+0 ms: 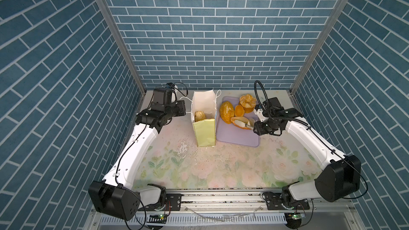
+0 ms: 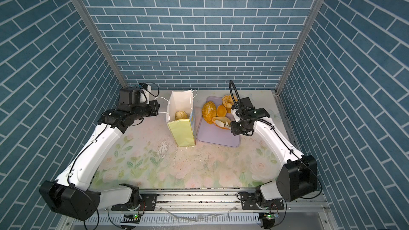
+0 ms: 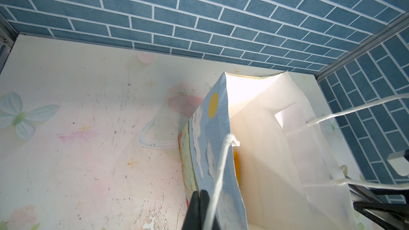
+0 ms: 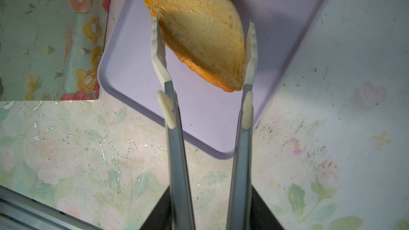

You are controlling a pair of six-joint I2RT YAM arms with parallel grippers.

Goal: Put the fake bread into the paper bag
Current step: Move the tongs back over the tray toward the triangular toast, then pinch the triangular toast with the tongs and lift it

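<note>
Triangular turnover (image 4: 199, 40) sits clamped by its edges in the right tool (image 4: 203, 29), over the lavender tray (image 4: 199, 125) beside the paper bag (image 1: 204, 133). The left tool (image 3: 200, 206) pinches a cord handle (image 3: 221, 169). Edge-gripped, it may slip out in transit.

No legible text, label, brand, number or sign in any view. On tall painted paper gift bag (image 1: 204, 133), 9 o'clock of flat lavender plastic tray (image 1: 236, 139): pictures only.
</note>
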